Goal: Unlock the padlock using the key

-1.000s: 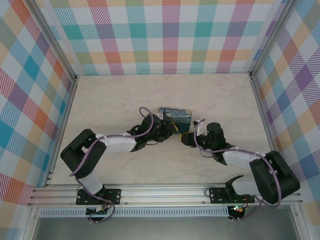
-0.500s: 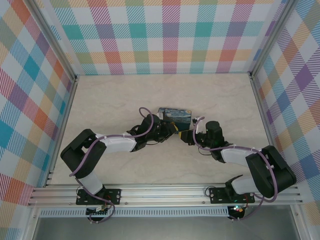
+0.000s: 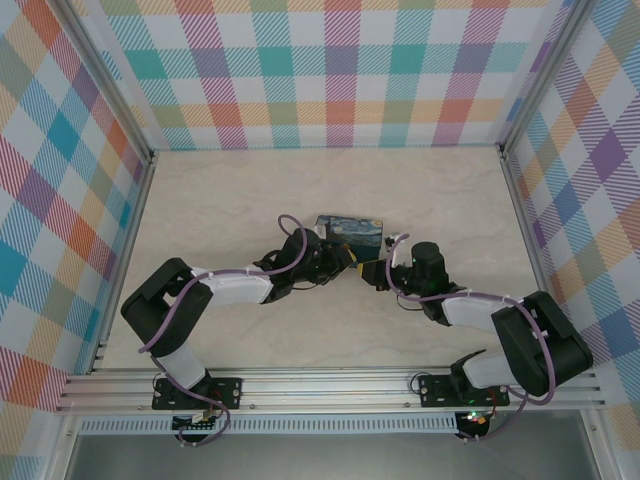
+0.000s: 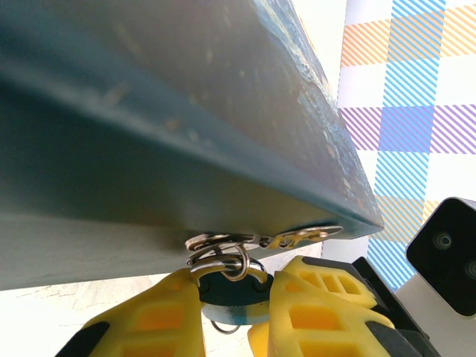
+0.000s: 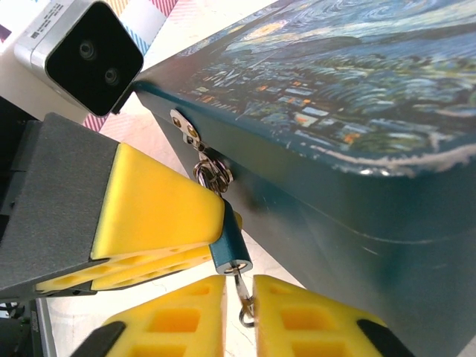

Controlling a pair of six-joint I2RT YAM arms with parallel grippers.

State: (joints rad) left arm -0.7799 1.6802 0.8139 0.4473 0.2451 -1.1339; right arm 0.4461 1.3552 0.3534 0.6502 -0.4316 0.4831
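The blue padlock (image 5: pixel 232 244) hangs by its silvery shackle (image 4: pixel 223 260) from the hasp on the front of the starry-night tin (image 3: pixel 350 231). My left gripper (image 4: pixel 234 297) is shut on the padlock's body, one yellow finger on each side. The thin dark key (image 5: pixel 242 290) sticks out of the padlock's bottom face. My right gripper (image 5: pixel 239 299) sits just below the padlock, its yellow fingers closed in on the key with only a narrow slot left. In the top view the left gripper (image 3: pixel 343 266) and right gripper (image 3: pixel 368 273) meet at the tin's near side, hiding padlock and key.
The tin stands mid-table on the pale marble surface (image 3: pixel 240 190). Plaid walls (image 3: pixel 330 80) enclose three sides. The left arm's wrist camera (image 5: pixel 89 56) hangs close above the left gripper. A metal hasp plate (image 4: pixel 301 238) sits under the tin's lid edge.
The right gripper's fingers have closed in around the key, and the right arm has edged slightly left toward the tin. The left arm and padlock have not moved.
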